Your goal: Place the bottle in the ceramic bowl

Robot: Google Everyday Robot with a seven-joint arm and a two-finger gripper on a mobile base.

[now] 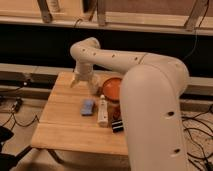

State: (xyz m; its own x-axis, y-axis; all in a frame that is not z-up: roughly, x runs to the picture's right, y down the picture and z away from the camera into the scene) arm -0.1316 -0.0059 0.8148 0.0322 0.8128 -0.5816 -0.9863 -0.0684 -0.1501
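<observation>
The bottle (102, 111), slim and white with a white cap, rests on the wooden table (65, 132) near its middle, just in front of the bowl. The ceramic bowl (112, 88), orange-red and shallow, sits at the table's far right, partly hidden behind my arm. My gripper (81, 80) hangs down over the far left part of the table. It is left of the bowl and behind the bottle, and touches neither.
A pale translucent cup (94, 87) stands right beside the gripper, between it and the bowl. A small blue object (88, 106) lies left of the bottle. A dark object (117, 125) lies right of the bottle. My big white arm (150, 100) covers the table's right side.
</observation>
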